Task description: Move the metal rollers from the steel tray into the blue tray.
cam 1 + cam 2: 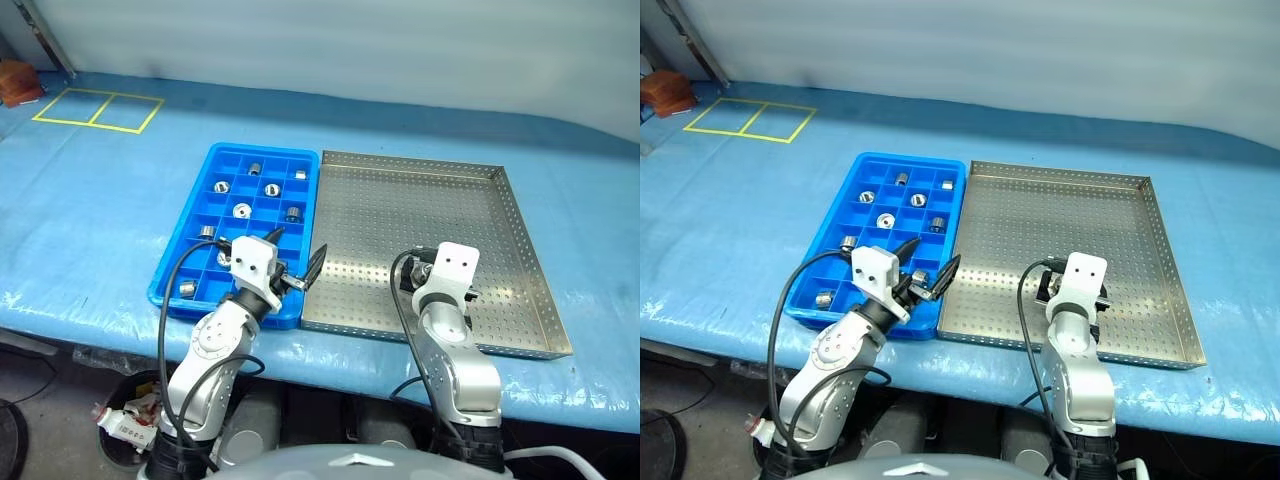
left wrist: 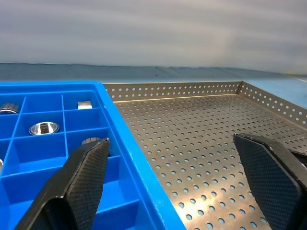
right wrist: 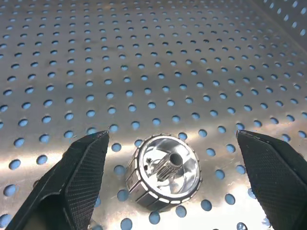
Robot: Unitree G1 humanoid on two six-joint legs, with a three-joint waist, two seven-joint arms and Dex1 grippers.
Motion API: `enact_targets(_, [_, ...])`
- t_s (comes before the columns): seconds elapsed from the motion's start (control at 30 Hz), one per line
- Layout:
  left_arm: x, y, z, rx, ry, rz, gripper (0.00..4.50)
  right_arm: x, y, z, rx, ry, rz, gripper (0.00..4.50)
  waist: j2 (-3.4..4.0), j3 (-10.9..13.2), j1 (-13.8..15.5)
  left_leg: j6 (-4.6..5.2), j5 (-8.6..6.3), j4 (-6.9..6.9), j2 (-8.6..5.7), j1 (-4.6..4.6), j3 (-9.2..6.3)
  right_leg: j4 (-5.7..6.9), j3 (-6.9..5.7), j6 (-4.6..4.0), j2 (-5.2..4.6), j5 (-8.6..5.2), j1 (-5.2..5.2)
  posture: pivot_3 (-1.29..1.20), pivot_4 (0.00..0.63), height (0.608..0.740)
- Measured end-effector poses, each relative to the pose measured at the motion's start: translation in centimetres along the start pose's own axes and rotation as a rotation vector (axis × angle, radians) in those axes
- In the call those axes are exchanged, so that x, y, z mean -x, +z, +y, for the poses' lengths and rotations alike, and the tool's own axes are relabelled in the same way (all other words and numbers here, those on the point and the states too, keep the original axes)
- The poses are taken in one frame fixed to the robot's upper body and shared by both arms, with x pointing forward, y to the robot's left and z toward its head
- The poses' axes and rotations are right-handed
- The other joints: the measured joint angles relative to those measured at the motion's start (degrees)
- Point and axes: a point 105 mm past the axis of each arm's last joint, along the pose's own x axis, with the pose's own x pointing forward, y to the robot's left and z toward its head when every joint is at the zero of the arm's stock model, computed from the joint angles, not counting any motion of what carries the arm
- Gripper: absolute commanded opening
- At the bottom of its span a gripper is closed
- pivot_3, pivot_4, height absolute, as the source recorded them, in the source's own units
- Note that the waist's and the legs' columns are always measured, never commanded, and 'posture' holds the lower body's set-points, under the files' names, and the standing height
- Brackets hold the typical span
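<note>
Roller between open right tool (untouched).

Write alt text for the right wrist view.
A shiny metal roller with a central hole lies on the perforated steel tray, between the open black fingers of the right end effector, neither finger touching it.

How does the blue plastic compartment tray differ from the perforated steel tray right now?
The blue plastic compartment tray is gridded and narrower; the silver perforated steel tray is one wide open pan. The blue one holds several shiny metal rollers; the steel one shows one roller, lying between the open right gripper's fingers. Both sit side by side on the blue-covered table.
</note>
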Motion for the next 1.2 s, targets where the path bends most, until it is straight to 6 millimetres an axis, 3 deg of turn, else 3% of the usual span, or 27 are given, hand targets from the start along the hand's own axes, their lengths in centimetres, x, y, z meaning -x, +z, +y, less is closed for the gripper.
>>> enact_targets(0.23, [0.0,0.0,-0.1,-0.003,-0.002,-0.002,4.5,0.0,0.0,0.0,-0.004,0.003,-0.003,1.75,0.0,0.0,0.0,0.0,0.0,0.0,0.0,0.01,-0.01,0.0,0.0,0.0,0.0,0.0,0.02,0.17,0.15,0.74])
enact_targets(0.4, [0.0,0.2,0.1,-0.01,0.012,-0.016,4.5,0.5,0.6,1.2,0.018,0.064,0.014,1.75,0.02,0.0,0.1,0.0,0.0,0.0,0.01,0.01,-0.02,0.01,0.01,0.0,-0.03,0.0,0.01,0.21,0.15,0.74])
enact_targets(0.57, [0.2,0.1,0.8,-0.018,0.095,-0.025,4.5,1.5,5.4,6.1,0.068,0.289,-0.112,1.75,0.05,0.0,0.5,-0.01,0.01,-0.01,0.02,0.07,-0.06,0.05,-0.03,0.0,0.04,0.0,0.04,0.26,0.15,0.74])
enact_targets(0.67, [0.9,-0.4,1.6,-0.007,0.166,-0.013,4.5,1.9,6.7,8.1,0.099,0.385,-0.147,1.75,0.03,0.0,1.6,-0.01,0.01,-0.04,-0.01,0.06,-0.08,0.02,-0.04,-0.02,0.06,-0.01,0.04,0.3,0.15,0.74])
enact_targets(1.03, [3.7,-0.4,4.2,-0.033,0.393,-0.005,4.5,1.3,8.4,14.0,0.202,0.613,-0.209,1.75,0.03,0.0,6.7,-0.06,0.01,-0.15,-0.01,0.04,-0.07,0.0,-0.05,-0.03,0.09,-0.02,-0.06,0.47,0.15,0.74])
enact_targets(1.2, [4.3,-0.1,4.5,-0.034,0.438,-0.017,4.5,1.3,8.0,16.0,0.216,0.691,-0.207,1.75,0.02,0.0,10.9,-0.1,-0.01,-0.27,-0.01,0.04,-0.04,-0.07,-0.05,-0.06,0.1,-0.03,-0.19,0.51,0.15,0.74])
